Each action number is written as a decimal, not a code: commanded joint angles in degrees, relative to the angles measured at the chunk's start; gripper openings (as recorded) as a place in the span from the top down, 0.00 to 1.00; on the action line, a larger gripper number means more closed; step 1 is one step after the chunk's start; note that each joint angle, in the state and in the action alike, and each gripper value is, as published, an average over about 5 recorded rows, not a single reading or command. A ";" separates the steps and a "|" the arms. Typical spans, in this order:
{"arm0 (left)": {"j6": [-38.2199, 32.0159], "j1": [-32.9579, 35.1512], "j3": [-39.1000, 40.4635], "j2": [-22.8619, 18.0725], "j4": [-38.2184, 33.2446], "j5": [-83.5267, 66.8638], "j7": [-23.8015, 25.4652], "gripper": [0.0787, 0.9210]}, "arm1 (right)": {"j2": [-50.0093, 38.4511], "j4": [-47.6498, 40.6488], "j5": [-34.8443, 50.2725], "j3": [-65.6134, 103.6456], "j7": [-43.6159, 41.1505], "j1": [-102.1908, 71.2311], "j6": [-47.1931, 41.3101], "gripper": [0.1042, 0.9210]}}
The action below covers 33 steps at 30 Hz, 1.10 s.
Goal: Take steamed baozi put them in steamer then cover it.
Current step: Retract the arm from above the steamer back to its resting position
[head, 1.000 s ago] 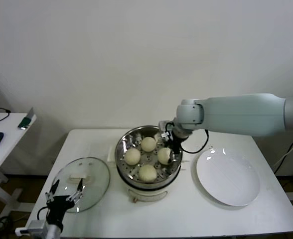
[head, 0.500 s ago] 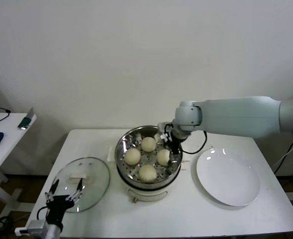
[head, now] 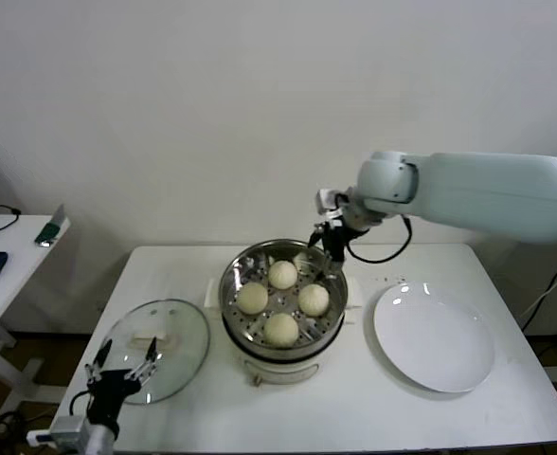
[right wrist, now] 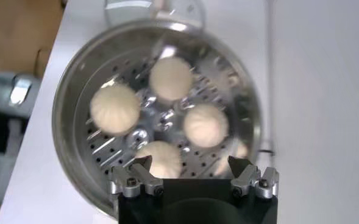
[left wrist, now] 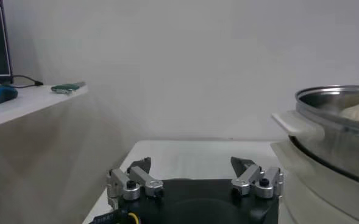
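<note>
Several cream-white baozi [head: 281,274] lie in the shiny perforated steamer [head: 240,314] on its cream pot base at the table's middle; they also show in the right wrist view [right wrist: 114,108]. My right gripper [head: 332,233] is open and empty, raised above the steamer's far right rim; in its own wrist view the gripper [right wrist: 191,163] hangs over the basket [right wrist: 75,91]. The glass cover [head: 157,351] with its cream handle lies flat on the table at the front left. My left gripper [head: 123,366] is open and empty at the cover's near edge, also seen in the left wrist view [left wrist: 194,163].
An empty white plate [head: 434,340] lies to the right of the steamer. A side table [head: 4,256] with a blue mouse stands at the far left. The steamer's side [left wrist: 331,152] rises close on one side in the left wrist view.
My right gripper has risen out of the steamer and moved back and to the right, leaving the baozi it was at in the basket. The left arm has not moved.
</note>
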 commanded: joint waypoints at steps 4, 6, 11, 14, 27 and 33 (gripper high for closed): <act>-0.29 0.00 0.62 1.37 0.62 2.57 0.47 0.12 | -26.73 5.19 -0.10 38.23 16.52 -26.25 1.52 0.12; -0.40 -0.09 0.59 1.91 0.62 3.31 0.53 0.12 | -29.87 6.24 -0.55 43.90 20.13 -32.85 3.55 0.12; -1.22 -1.25 0.23 2.90 1.40 4.08 0.42 0.12 | -37.18 9.14 -1.47 57.69 26.76 -51.74 10.32 0.12; -1.82 -1.90 0.17 3.27 2.26 4.41 0.23 0.12 | -39.61 9.15 -1.51 61.84 31.33 -60.05 16.05 0.12; -4.53 -2.54 -0.54 4.83 3.67 5.58 0.06 0.12 | -21.11 6.90 -10.19 121.74 32.60 -118.73 25.64 0.12; -6.39 -1.59 -0.65 4.77 3.81 7.06 0.08 0.12 | -9.09 6.54 -13.79 128.87 31.35 -128.61 31.89 0.12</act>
